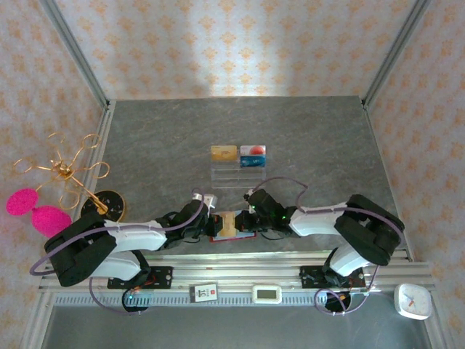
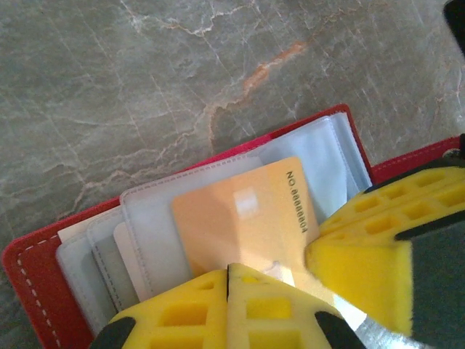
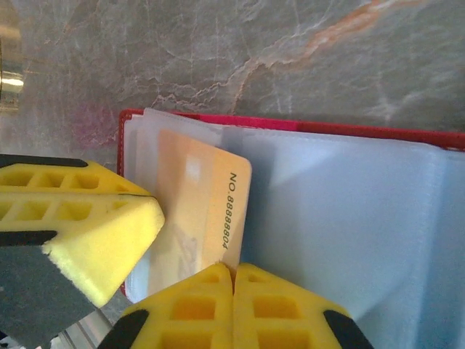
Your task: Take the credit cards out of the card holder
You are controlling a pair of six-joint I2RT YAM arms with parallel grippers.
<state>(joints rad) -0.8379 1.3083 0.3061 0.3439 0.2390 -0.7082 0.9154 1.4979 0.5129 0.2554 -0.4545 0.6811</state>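
left arm (image 1: 120, 236) and right arm (image 1: 320, 218): black joints, white link shells, looping lavender cables (image 1: 283, 179). left end effector (image 2: 227, 291) and right end effector (image 3: 233, 291) wear yellow foam pads (image 2: 182, 313) (moulded with square pockets).

Left wrist: wallet (image 2: 36, 276) runs off the bottom and right edges. The near end of the orange card (image 2: 240, 218) is buried under the left gripper (image 2: 227, 280), so I can't tell if it's pinched or just pressed. A pale card (image 2: 122, 243) sits behind frosted sleeves with only a corner showing, no print legible.
Right wrist: the wallet's right page is cut by the frame. The orange card's near corner is under the right gripper (image 3: 233, 280), and its left half is hazy through a sleeve.
Top: the wallet is mostly covered by both grippers. Print on the stand (image 1: 237, 173) cards is too small to read.
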